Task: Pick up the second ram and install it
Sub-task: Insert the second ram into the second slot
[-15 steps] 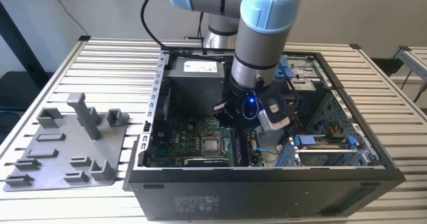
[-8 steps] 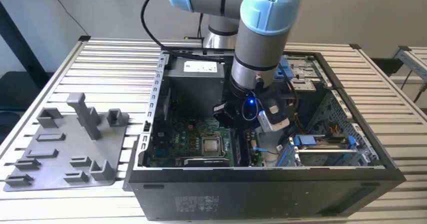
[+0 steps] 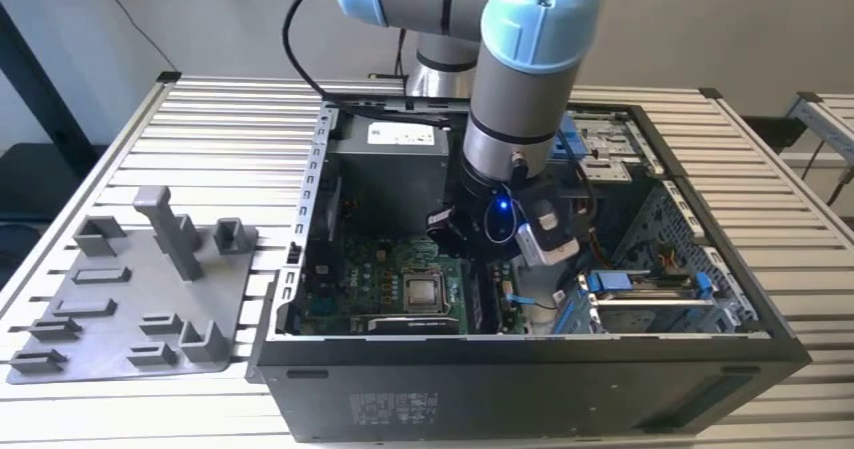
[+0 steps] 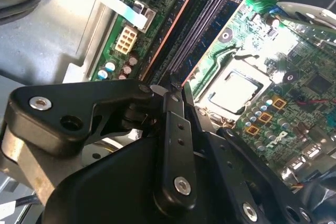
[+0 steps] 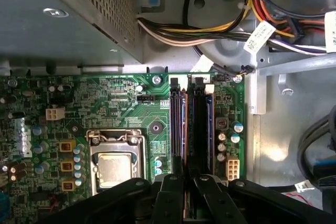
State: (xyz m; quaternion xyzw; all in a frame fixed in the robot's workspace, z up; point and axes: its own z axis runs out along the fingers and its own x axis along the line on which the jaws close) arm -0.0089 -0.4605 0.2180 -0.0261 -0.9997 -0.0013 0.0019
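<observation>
In the lower middle of the first wrist view, the black two-fingered hand (image 5: pixel 185 195) stood over the motherboard's dark memory slots (image 5: pixel 190 124), fingers drawn close on the thin dark second ram (image 5: pixel 187 211). Seating it well probably meant keeping it square to the slot.

Robotics lab or test workshop. Slatted aluminium table (image 3: pixel 200 119) carries an open computer case (image 3: pixel 534 369). Grey fixture plate (image 3: pixel 120 309) lies beside the case.
</observation>
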